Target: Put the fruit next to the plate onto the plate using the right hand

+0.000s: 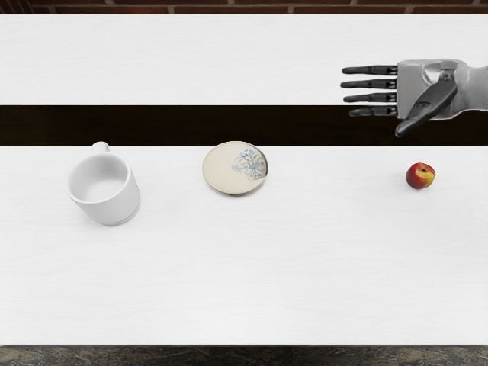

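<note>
A: Head view. Where is the fruit?

B: The apple sits on the near table, far to the right, close to the picture's right edge and near the table's back edge. It is well apart from the plate.

A: And the plate?

B: About mid-table, also close to the back edge. A mug stands to its left, apart from it, mouth towards the camera.

A: The hand?

B: The right hand comes in from the right edge, up beyond the apple. It is spread flat: four fingers straight and pointing left, thumb angled down. It holds nothing and touches nothing.

A: What lies under it?

B: In the picture it crosses the front edge of a second white surface and the dark gap between the two tops. Its height I cannot tell.

A: Room to move?

B: A wide run of white tabletop lies between apple and plate, and a broad white band stretches from all three things to the front edge.
</note>
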Action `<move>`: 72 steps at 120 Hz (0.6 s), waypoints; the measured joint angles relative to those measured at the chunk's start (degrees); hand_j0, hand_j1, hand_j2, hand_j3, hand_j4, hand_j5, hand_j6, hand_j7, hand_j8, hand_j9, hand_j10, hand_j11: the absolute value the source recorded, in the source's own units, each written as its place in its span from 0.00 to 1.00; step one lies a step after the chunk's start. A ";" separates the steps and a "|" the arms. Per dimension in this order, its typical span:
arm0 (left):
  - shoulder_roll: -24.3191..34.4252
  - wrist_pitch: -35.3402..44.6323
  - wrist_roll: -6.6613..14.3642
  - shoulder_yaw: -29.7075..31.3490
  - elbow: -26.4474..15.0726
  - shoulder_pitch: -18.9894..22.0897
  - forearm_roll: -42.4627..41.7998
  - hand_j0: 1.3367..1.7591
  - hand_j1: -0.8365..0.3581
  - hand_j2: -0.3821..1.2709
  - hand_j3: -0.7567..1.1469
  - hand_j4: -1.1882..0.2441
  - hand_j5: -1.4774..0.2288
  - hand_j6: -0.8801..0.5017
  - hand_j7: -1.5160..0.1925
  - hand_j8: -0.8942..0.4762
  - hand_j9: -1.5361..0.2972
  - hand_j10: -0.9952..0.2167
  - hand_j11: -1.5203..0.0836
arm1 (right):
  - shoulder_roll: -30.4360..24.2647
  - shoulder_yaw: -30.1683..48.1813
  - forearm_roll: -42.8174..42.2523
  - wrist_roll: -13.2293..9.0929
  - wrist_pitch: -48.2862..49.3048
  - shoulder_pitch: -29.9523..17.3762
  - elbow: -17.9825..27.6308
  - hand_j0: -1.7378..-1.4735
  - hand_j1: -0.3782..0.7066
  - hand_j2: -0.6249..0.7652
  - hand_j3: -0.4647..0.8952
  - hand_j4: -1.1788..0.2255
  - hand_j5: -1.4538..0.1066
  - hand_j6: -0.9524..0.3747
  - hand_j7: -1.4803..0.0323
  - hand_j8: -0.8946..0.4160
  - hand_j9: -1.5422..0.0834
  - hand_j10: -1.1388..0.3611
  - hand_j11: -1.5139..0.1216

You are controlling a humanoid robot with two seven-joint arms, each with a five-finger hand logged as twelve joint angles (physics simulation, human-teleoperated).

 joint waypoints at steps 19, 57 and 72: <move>0.00 0.00 0.00 0.00 0.00 0.00 0.00 0.76 0.99 0.23 0.40 0.83 0.87 0.64 0.89 0.65 0.84 0.82 0.95 | 0.20 0.07 -0.83 0.00 0.00 0.26 0.00 0.30 0.03 0.45 0.34 0.84 0.93 0.72 0.98 0.68 0.95 0.76 0.93; 0.00 0.00 0.00 0.00 0.01 0.00 0.00 0.76 0.99 0.23 0.40 0.83 0.87 0.64 0.89 0.65 0.84 0.82 0.95 | -0.78 6.00 -24.86 0.00 0.00 0.68 0.57 0.30 0.03 0.45 0.34 0.84 0.93 0.72 0.98 0.68 0.95 0.76 0.93; 0.00 0.00 0.00 0.00 0.01 0.00 0.00 0.76 0.99 0.23 0.40 0.83 0.87 0.64 0.89 0.65 0.84 0.82 0.95 | -2.52 7.84 -35.94 0.00 0.00 0.16 5.13 0.30 0.03 0.45 0.34 0.84 0.93 0.72 0.98 0.68 0.95 0.76 0.93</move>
